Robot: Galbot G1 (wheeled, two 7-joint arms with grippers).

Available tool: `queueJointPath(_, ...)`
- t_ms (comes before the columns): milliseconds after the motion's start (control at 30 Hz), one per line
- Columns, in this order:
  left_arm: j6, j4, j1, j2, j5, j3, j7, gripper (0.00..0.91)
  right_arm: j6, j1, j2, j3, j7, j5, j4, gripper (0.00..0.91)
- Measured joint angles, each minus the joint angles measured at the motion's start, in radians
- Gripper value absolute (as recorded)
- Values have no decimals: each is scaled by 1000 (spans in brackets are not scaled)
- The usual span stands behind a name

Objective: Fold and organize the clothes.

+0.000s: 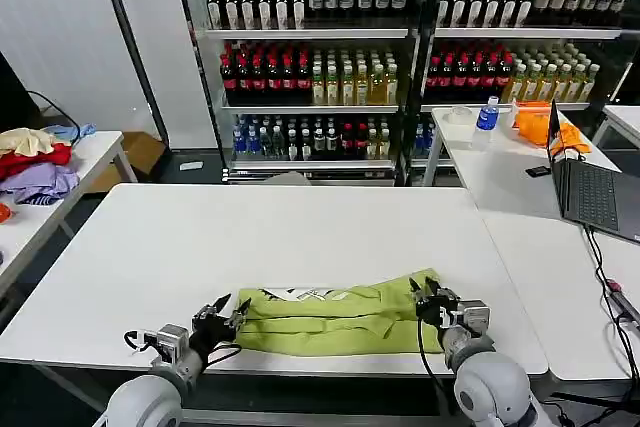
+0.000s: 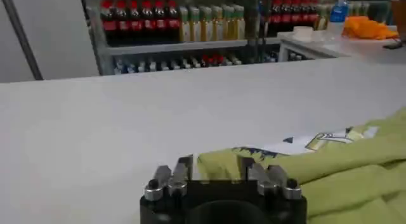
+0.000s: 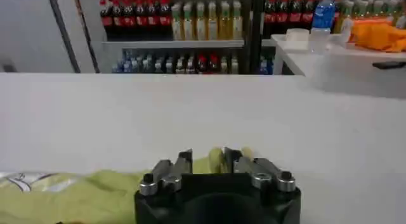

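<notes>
The clothes, one lime yellow-green T-shirt (image 1: 330, 325), lie folded into a long strip near the front edge of the white table (image 1: 200, 247), with a white graphic (image 1: 300, 295) showing on top. My left gripper (image 1: 228, 309) stands open at the shirt's left end. In the left wrist view the T-shirt (image 2: 355, 174) has its edge between the fingers of that gripper (image 2: 216, 165). My right gripper (image 1: 428, 295) stands open at the right end. In the right wrist view a fold of the T-shirt (image 3: 82, 193) lies in the gap of that gripper (image 3: 208, 158).
A pile of red, purple and cream garments (image 1: 35, 162) sits on a table at the left. To the right, an adjoining table carries a laptop (image 1: 590, 192), a water bottle (image 1: 487, 117) and an orange cloth (image 1: 560, 135). Drink shelves (image 1: 310, 67) line the back.
</notes>
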Motion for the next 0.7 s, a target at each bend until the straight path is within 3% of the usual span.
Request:
queueJointPath(533, 40, -1, -10, -105, -116, 15, -94, 907, 0, -115, 30, 80, -1, -17, 72, 907)
queueJointPath(600, 40, 11, -15, -121, -125, 18, -101, 453, 0, -125, 32, 88, -1, -14, 78, 907)
queueJointPath(633, 40, 16, -15, -128, -131, 19, -104, 131, 0, -129, 34, 91, 0, -13, 81, 907)
queueJointPath(667, 40, 21, -15, -135, -136, 20, -106, 50, 0, -134, 36, 94, 0, -11, 83, 907)
queueJointPath(700, 39, 26, -15, -140, -140, 22, -107, 30, 0, -138, 37, 97, 1, -10, 85, 907)
